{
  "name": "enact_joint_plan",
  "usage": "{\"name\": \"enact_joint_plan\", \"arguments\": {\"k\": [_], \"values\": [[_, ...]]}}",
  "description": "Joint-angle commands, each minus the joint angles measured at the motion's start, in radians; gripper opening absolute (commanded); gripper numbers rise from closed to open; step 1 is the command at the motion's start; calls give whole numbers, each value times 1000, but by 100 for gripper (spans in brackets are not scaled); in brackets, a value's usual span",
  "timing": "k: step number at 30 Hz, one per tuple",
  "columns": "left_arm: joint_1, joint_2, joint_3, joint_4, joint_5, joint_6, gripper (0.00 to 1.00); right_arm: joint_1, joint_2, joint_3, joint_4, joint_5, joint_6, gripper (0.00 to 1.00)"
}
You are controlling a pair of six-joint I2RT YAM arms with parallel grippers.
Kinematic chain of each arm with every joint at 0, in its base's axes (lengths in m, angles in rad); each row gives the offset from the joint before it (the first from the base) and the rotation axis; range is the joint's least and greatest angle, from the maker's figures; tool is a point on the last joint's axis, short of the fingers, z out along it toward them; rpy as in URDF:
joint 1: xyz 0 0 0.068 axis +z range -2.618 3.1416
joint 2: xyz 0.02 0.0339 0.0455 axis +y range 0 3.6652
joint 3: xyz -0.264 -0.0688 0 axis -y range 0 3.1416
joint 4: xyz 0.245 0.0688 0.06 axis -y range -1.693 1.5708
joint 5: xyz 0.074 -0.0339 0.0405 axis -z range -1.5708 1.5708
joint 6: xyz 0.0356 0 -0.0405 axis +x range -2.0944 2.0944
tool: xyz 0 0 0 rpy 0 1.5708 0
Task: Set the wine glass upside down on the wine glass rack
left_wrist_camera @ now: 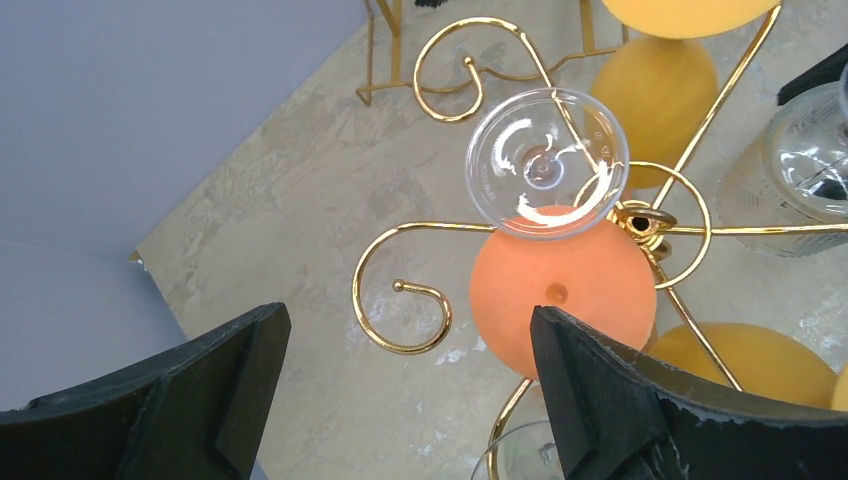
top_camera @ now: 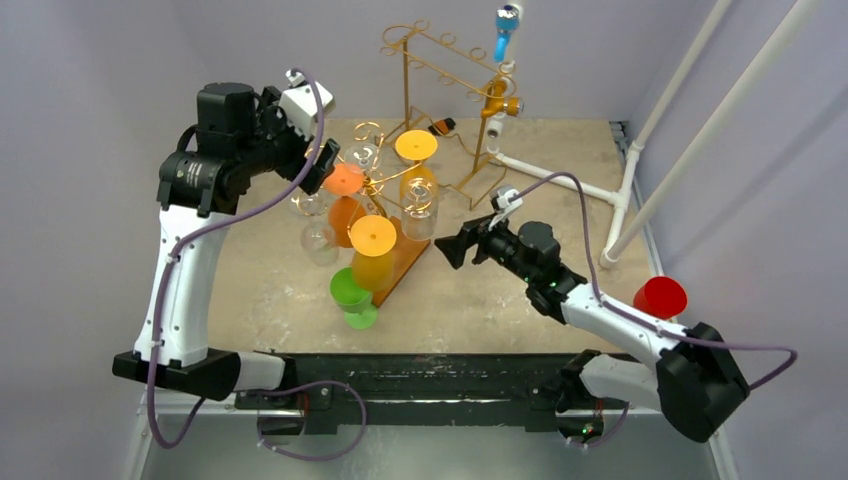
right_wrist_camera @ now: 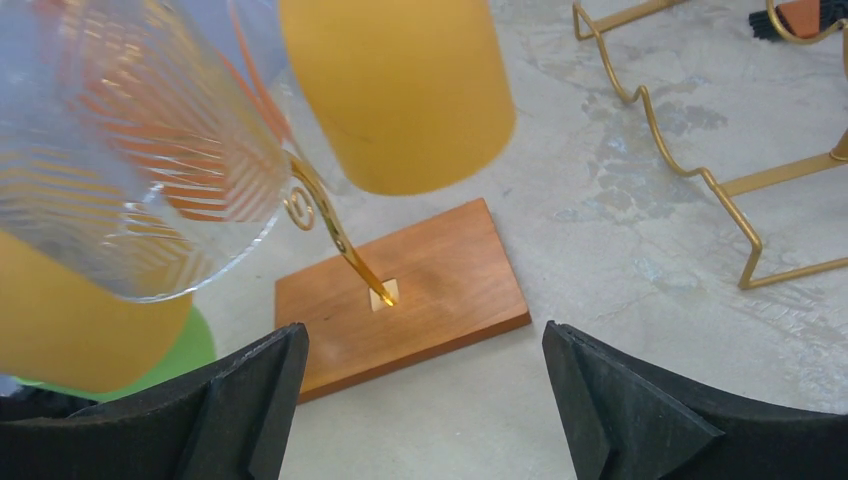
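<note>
The gold wine glass rack stands mid-table on a wooden base. Orange, yellow and clear wine glasses hang from it upside down. A green wine glass rests on the table by the near end of the base; I cannot tell whether it is upright. My left gripper is open and empty above the rack's left side, over a bare gold hook and the orange glass's foot. My right gripper is open and empty, low, just right of the base.
A second gold wire rack stands at the back, with an orange and blue fitting on a white pipe frame to its right. A red cup sits at the table's right edge. A ribbed clear glass hangs close to my right gripper.
</note>
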Motion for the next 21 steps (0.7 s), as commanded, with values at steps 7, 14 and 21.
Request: {"name": "enact_joint_plan", "arguments": {"k": [7, 14, 21], "values": [[0, 38, 31, 34, -132, -54, 91, 10, -224, 136, -317, 86, 16, 82], [0, 69, 73, -30, -182, 7, 81, 11, -315, 242, -416, 67, -12, 79], [0, 90, 19, -45, -179, 44, 71, 12, -282, 372, -450, -8, -35, 78]]}}
